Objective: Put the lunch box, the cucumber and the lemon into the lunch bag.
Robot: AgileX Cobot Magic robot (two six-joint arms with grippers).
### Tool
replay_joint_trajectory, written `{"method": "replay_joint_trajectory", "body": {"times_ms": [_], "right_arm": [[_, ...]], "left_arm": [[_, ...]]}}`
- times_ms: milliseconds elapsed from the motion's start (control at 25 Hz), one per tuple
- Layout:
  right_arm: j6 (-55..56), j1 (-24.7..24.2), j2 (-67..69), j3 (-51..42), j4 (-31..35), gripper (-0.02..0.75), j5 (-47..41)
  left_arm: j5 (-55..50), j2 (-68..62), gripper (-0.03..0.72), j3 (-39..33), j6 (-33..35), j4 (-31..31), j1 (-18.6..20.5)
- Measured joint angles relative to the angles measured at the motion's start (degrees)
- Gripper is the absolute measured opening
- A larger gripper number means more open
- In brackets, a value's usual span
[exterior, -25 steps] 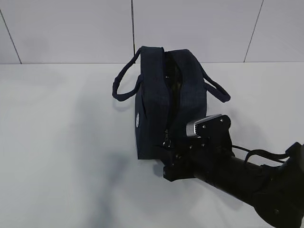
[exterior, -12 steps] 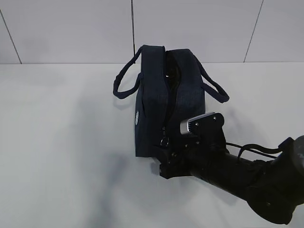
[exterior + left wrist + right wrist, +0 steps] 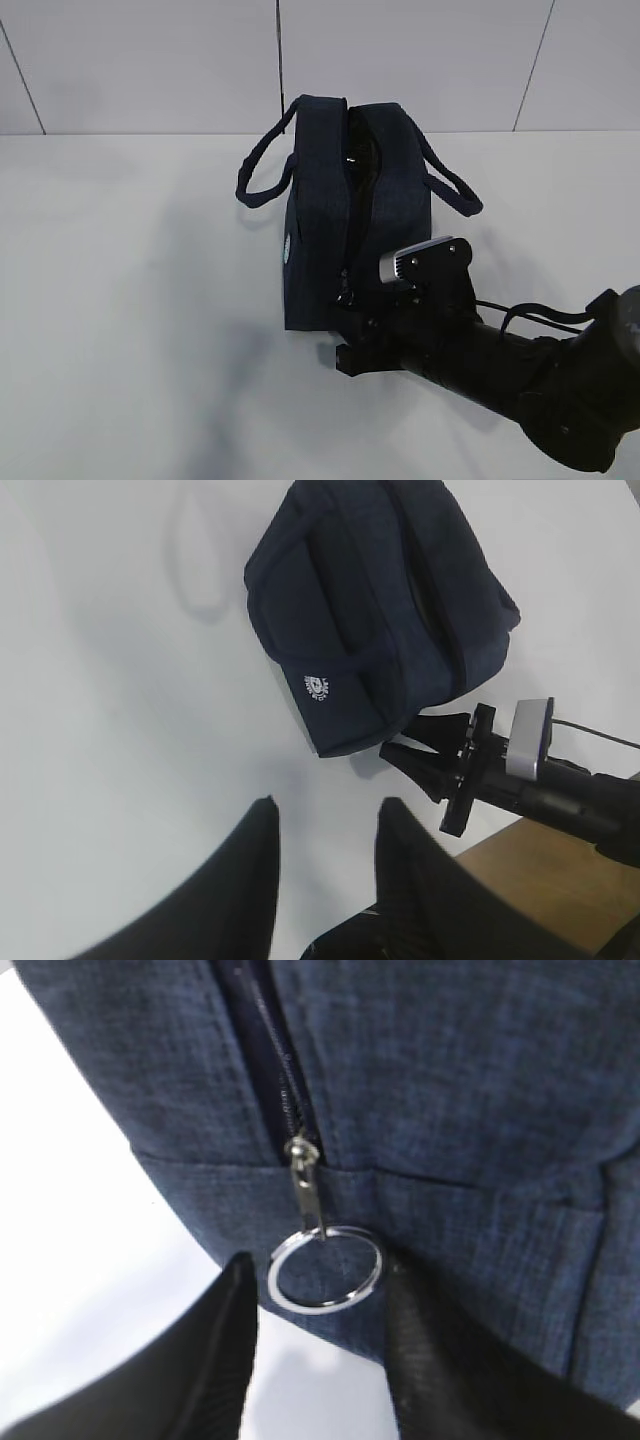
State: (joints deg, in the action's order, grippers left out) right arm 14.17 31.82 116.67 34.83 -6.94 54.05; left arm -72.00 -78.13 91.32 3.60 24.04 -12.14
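The right hand (image 3: 315, 1360) is positioned at the near end of the lunch bag (image 3: 355, 215), with its two dark fingers (image 3: 215, 1360) standing apart on either side of the metal ring pull (image 3: 325, 1267); the ring lies between them, and contact with either finger cannot be confirmed, so the hand reads as open and holding nothing. The ring hangs from the zipper slider (image 3: 300, 1155), which sits at the near end of the zipper line. The left hand (image 3: 325, 825) hovers above the white desk (image 3: 120, 300), well apart from the bag, fingers parted and empty. The navy bag stands on the desk, its top slit gaping toward the far end, both loop handles (image 3: 262, 170) drooping sideways, and a white round logo (image 3: 318, 687) on its side panel.
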Motion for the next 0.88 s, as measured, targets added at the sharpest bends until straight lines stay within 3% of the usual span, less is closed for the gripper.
{"method": "replay_joint_trajectory", "body": {"times_ms": [880], "right_arm": [[0.0,0.0,-0.1,-0.6,-0.3,0.048,0.0]], "left_arm": [[0.0,0.0,0.235,0.0,0.0,0.0,0.0]]}}
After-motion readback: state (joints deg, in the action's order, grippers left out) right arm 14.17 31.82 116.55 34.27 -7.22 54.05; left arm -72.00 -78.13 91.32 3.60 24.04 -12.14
